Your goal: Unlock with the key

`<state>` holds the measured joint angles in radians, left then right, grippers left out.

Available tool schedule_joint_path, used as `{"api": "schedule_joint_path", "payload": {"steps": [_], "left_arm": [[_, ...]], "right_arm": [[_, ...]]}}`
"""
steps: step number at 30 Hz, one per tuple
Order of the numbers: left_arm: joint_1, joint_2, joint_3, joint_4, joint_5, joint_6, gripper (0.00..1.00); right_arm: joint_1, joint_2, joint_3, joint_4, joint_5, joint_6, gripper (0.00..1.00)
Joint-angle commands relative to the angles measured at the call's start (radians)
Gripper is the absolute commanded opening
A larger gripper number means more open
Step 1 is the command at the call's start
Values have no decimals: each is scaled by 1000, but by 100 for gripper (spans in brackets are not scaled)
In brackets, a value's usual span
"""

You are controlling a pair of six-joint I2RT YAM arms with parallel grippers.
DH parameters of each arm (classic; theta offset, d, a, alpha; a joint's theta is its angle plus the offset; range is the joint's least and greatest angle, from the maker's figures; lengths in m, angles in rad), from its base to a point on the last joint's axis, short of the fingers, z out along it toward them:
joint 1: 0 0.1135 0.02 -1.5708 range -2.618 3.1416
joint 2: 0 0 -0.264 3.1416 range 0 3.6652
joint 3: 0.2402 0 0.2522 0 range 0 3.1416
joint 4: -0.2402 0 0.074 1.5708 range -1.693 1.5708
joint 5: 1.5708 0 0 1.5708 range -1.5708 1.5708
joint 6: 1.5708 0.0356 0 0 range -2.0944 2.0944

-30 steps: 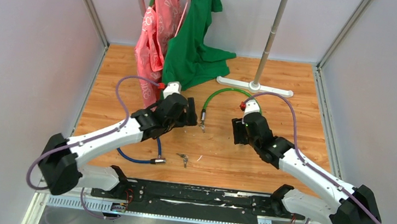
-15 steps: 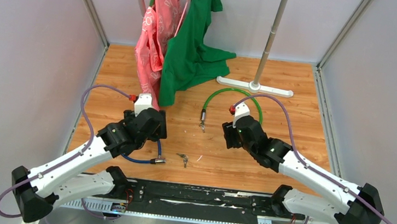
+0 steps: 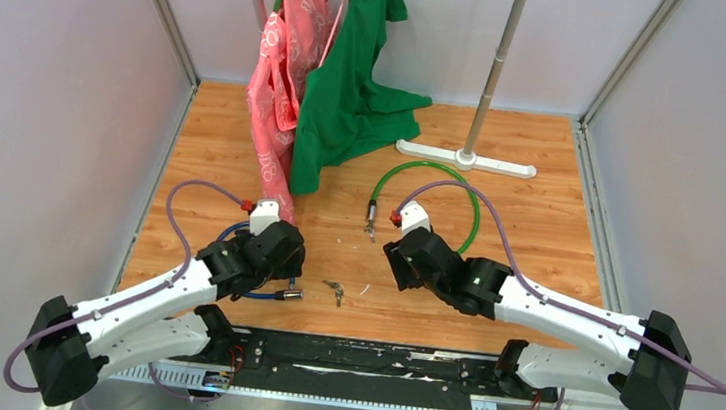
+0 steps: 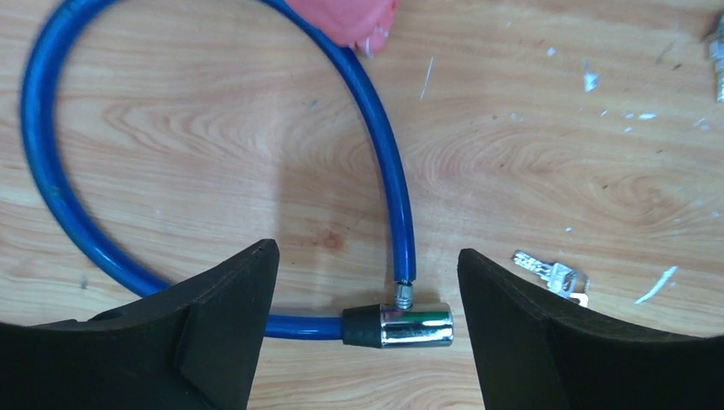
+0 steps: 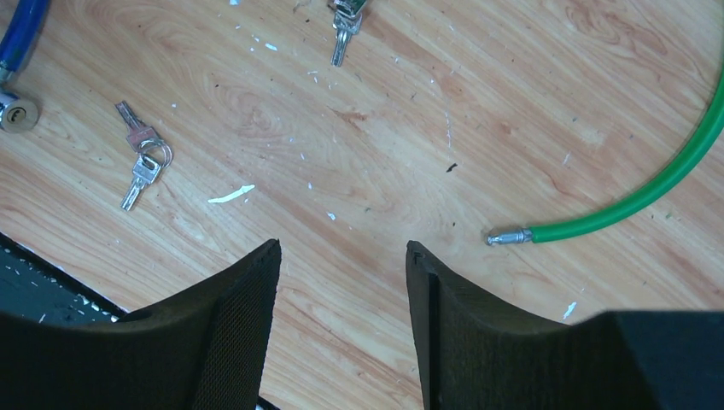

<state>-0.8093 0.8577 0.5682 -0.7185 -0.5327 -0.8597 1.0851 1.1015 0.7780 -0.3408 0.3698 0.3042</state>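
Observation:
A blue cable lock [image 4: 388,162] lies looped on the wooden table, its chrome cylinder [image 4: 416,325] [image 3: 288,294] plugged onto the cable's end. My left gripper [image 4: 367,256] hovers open just above that cylinder, one finger on each side and touching nothing. A pair of small silver keys [image 3: 335,290] [image 4: 555,278] [image 5: 141,162] lies on a ring just right of the cylinder. My right gripper [image 5: 343,249] is open over bare wood, to the right of the keys. A green cable lock [image 3: 432,177] lies unplugged, its pin end [image 5: 510,236] free.
The green lock's body, with a key in it [image 3: 371,228] [image 5: 344,21], lies beyond the loose keys. A pink garment [image 3: 279,76] and a green shirt [image 3: 356,84] hang from a rack at the back. The rack's white foot [image 3: 466,158] is behind the green lock. A black rail [image 3: 355,355] runs along the near edge.
My left arm pulled back from near the green shirt to above the blue lock's cylinder, its jaws narrowing slightly. My right arm moved left and nearer, toward the loose keys.

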Motion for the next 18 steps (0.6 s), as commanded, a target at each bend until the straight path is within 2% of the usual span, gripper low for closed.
{"api": "schedule_joint_path", "payload": {"steps": [1, 11, 18], "left_arm": [[-4, 59, -57, 123, 44, -60, 78], [-4, 210, -126, 254, 93, -46, 68], [-4, 289, -168, 348, 132, -52, 60]], "right_arm": [[22, -5, 11, -63, 49, 43, 58], [24, -27, -25, -72, 71, 43, 58], [23, 16, 9, -80, 12, 7, 57]]}}
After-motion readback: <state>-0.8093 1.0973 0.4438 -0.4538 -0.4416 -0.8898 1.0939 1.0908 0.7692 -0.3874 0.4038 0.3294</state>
